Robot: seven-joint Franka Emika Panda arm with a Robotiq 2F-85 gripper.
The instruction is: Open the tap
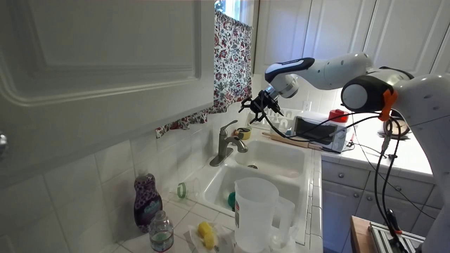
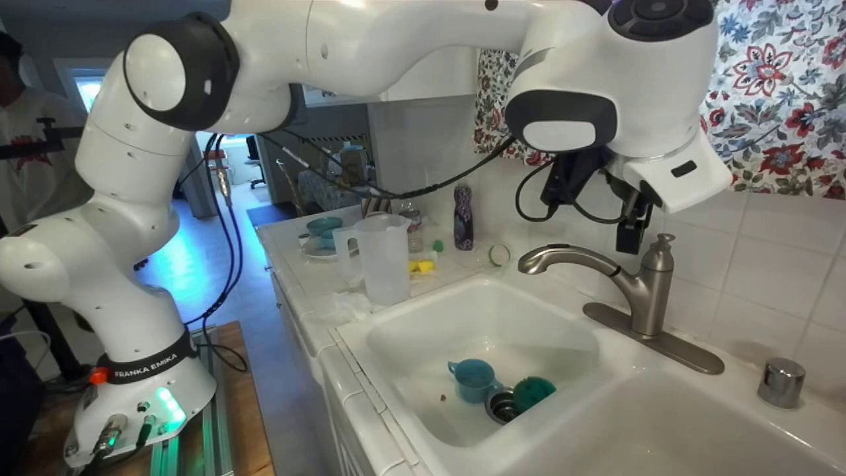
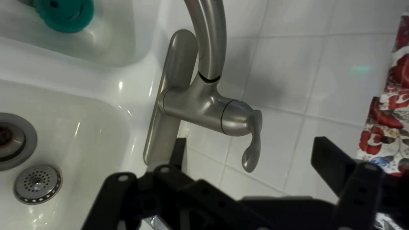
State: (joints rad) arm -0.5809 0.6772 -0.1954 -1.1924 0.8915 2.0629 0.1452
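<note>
The gripper (image 3: 250, 148) stands with its fingers (image 3: 332, 163) spread wide, holding nothing. The tap (image 3: 204, 105) lies ahead of it; in the wrist view the lever (image 3: 251, 157) points back into the gap between them, with no contact I can see. I'd ease forward keeping the lever centred, close softly, then lift along its arc, minding the curtain (image 3: 385, 137) off to one side. Well below the gripper, the robot's base (image 2: 119, 396) reads "FRANKA EMIKA"; beyond the tap, the purple bottle (image 1: 148, 203) has a label I can't make out.
</note>
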